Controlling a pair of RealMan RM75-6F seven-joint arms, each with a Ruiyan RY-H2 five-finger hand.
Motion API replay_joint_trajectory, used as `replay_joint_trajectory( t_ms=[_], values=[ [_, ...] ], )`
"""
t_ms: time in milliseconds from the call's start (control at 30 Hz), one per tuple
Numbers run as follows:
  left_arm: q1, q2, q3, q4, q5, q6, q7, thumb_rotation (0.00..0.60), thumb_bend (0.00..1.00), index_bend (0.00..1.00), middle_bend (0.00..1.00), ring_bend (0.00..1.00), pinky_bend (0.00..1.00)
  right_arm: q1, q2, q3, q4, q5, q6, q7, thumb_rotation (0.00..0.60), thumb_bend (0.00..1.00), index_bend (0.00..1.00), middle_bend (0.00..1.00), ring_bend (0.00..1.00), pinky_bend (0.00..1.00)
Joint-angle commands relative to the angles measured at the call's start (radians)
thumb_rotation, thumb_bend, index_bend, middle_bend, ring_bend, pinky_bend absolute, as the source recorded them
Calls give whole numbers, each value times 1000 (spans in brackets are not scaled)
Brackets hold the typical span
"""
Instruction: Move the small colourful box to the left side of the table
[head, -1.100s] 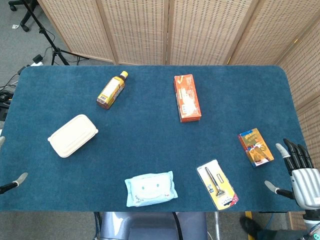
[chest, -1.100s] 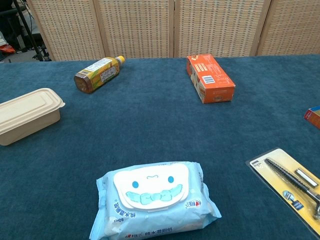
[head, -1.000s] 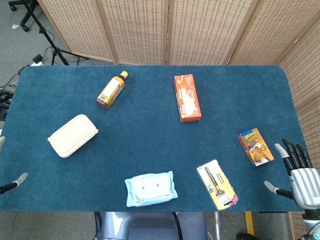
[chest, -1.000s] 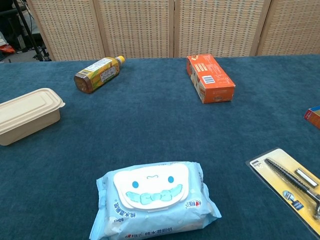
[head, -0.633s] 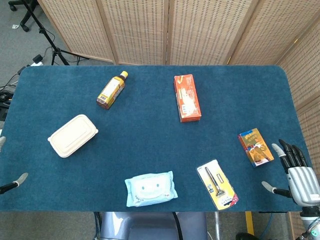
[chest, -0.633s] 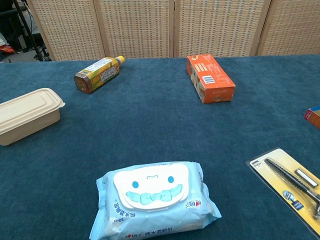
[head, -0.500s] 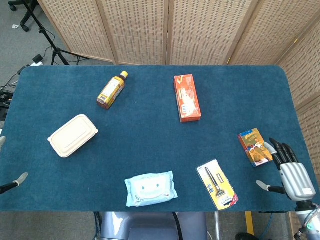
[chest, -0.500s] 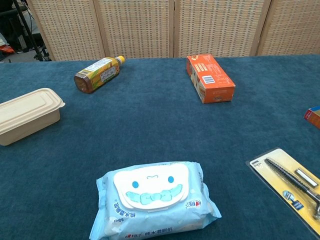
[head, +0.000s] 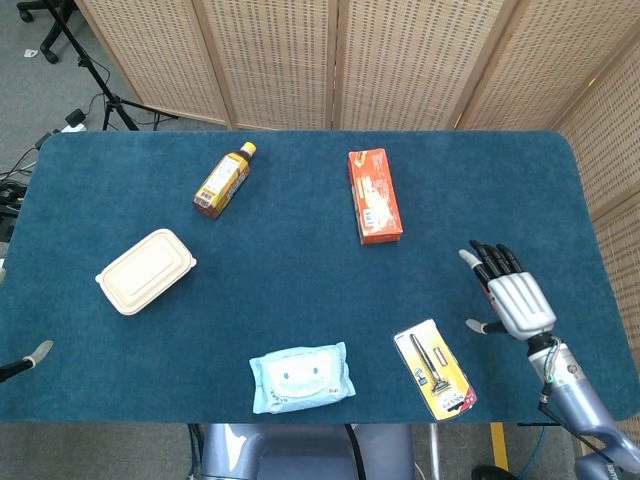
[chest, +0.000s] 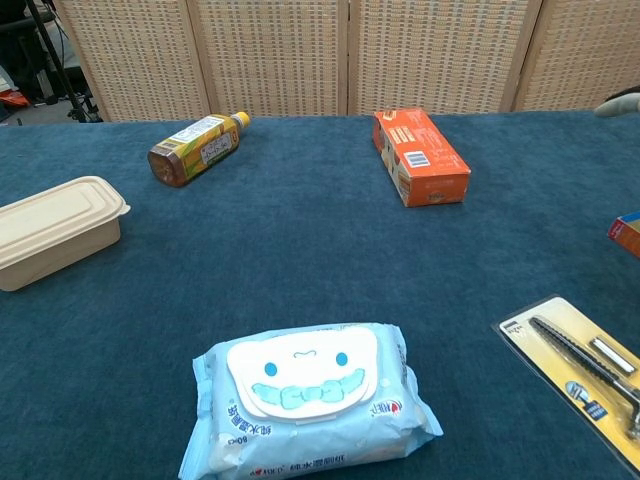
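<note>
The small colourful box (chest: 628, 234) lies at the table's right side; the chest view shows only its corner at the frame's right edge. In the head view my right hand (head: 515, 295) hovers over that spot and hides the box, fingers spread and holding nothing. One of its fingertips (chest: 618, 103) shows high above the box's corner in the chest view, so the hand is off the table. Of my left hand (head: 30, 358), only an outstretched fingertip shows at the table's front left edge, with nothing near it.
On the blue table (head: 300, 270) lie a beige lidded container (head: 145, 270), a tea bottle (head: 224, 180), an orange carton (head: 374, 195), a wet-wipes pack (head: 300, 376) and a carded razor (head: 434, 368) just left of and in front of my right hand.
My right hand has moved from over the table's front right corner inward and forward, and now covers the small colourful box in the head view. The left hand has not moved.
</note>
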Motion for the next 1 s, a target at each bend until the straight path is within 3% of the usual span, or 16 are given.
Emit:
replay_joint_trajectory(
  t_ms=[33,400,833,900,1000],
  values=[
    [-3,-1,-4,1,-10,-8,2,600,0,0,0,0,0,49,-93,26,101,68,-47,-95,600,0,0,0,0,0],
    [4,2,-9,-1,-16,0,-2,600,0,0,0,0,0,100,-230,38,332,329,-209,-255,600,0,0,0,0,0],
    [4,-5,-3,0,-1,1,14,600,0,0,0,0,0,96,-184,45,392,479,-342,-177,600,0,0,0,0,0],
    [2,-7,-1,-2,1,-2,18,600,0,0,0,0,0,97,-184,50,405,482,-364,-136,600,0,0,0,54,34],
    [3,-7,-4,-3,-1,0,15,600,0,0,0,0,0,101,-194,52,429,458,-378,-77,600,0,0,45,274,203]
  ],
)
